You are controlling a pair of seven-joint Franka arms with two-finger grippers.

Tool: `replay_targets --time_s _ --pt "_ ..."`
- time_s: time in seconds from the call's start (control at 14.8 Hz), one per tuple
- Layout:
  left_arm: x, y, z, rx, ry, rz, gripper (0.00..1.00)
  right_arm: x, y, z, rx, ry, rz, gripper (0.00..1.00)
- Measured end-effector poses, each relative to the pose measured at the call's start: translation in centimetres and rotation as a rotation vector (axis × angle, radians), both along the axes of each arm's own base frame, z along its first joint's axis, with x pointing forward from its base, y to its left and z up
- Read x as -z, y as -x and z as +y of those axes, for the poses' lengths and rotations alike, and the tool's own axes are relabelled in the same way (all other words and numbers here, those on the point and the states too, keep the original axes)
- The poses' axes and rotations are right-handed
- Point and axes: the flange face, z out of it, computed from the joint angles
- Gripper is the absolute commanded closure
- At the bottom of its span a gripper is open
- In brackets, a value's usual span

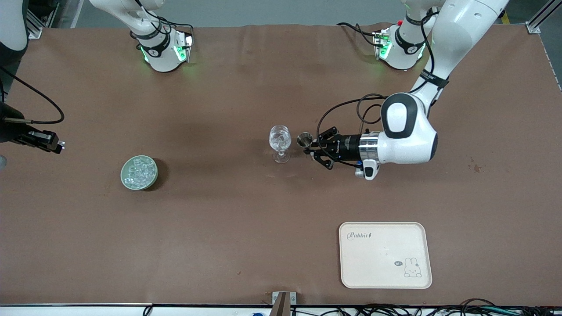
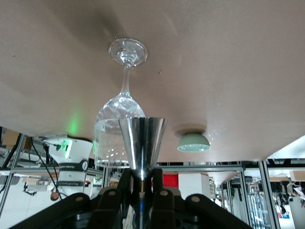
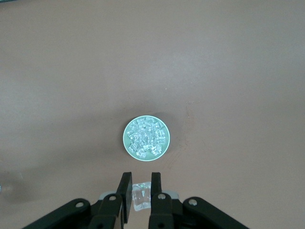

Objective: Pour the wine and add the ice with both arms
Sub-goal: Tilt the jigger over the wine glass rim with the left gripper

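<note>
A clear stemmed glass (image 1: 279, 142) stands upright mid-table; I cannot make out any wine in it. My left gripper (image 1: 309, 148) lies level just beside it, toward the left arm's end, shut on the waist of a small steel jigger (image 1: 304, 140). In the left wrist view the jigger (image 2: 142, 143) points its wide mouth at the bowl of the glass (image 2: 107, 133). My right gripper (image 1: 60, 144) hangs high over the right arm's end of the table. It (image 3: 141, 183) is shut on one ice cube (image 3: 141, 196). More ice (image 1: 140, 171) fills a pale green dish (image 1: 124, 175).
A cream tray (image 1: 384, 254) with a rabbit print lies near the front edge, toward the left arm's end. The green dish (image 3: 125, 138) sits below and ahead of the right gripper. The two arm bases stand along the table's back edge.
</note>
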Motion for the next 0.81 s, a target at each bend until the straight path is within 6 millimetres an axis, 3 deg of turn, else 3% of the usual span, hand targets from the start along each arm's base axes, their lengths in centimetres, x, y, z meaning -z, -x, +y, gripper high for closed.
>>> replay_targets --time_s 0.41,0.81 --pt "0.5 0.5 -2.0 -0.011 -0.086 -0.029 0.99 0.0 0.0 0.0 -0.001 0.000 -0.003 0.96" --pt "-0.5 1.5 -5.0 0.081 -0.214 -0.109 0.99 -0.1 -0.1 0.1 -0.002 0.000 -0.007 0.96"
